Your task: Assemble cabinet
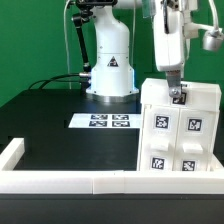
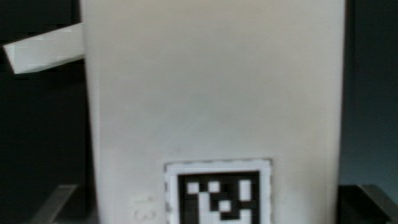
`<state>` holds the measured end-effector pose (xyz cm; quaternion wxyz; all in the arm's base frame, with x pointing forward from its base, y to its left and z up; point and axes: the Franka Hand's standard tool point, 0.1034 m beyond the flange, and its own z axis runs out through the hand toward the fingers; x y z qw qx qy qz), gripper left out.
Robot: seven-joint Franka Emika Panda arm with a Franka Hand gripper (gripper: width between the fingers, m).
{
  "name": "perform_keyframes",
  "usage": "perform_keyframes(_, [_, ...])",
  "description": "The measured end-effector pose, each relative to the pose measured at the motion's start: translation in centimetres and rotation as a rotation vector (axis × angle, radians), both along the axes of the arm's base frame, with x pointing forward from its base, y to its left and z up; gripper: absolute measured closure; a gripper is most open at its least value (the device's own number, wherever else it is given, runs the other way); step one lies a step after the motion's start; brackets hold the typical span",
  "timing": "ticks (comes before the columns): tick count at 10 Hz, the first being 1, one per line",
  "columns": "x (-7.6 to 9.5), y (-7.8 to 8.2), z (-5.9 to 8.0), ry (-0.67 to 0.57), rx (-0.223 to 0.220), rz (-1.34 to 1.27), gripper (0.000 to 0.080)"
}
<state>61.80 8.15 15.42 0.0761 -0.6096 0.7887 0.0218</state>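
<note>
In the exterior view, the arm reaches straight down, its two-finger gripper (image 1: 177, 96) at the top edge of the large white plastic cabinet (image 1: 178, 130) standing on the black table (image 1: 50, 120) at the exterior view's right; whether it grips, I cannot tell. The flat white marker board (image 1: 104, 122) lies nearby. In the wrist view, a white tagged cabinet panel (image 2: 205, 110) fills the frame.

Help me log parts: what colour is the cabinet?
White, with black-and-white square tags; the cabinet shows best in the exterior view.
</note>
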Motion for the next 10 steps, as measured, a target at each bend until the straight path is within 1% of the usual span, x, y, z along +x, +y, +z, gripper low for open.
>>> perform_keyframes(1, [0.0, 0.2, 0.3, -0.005, 0.004, 0.011, 0.0238])
perform_keyframes(3, [0.2, 0.9, 1.5, -0.025, 0.007, 0.032, 0.0024])
perform_keyframes(4, [0.4, 1.2, 2.3, -0.039, 0.010, 0.047, 0.0024])
perform_keyframes(5, [0.5, 1.5, 3.1, -0.049, 0.017, 0.053, 0.0005])
perform_keyframes(6, [0.5, 1.8, 3.4, -0.052, 0.020, 0.061, 0.0005])
perform_keyframes(7, [0.5, 1.8, 3.2, -0.052, 0.018, 0.070, 0.0002])
perform_keyframes(10, [0.4, 1.9, 3.1, -0.053, 0.016, 0.092, 0.0002])
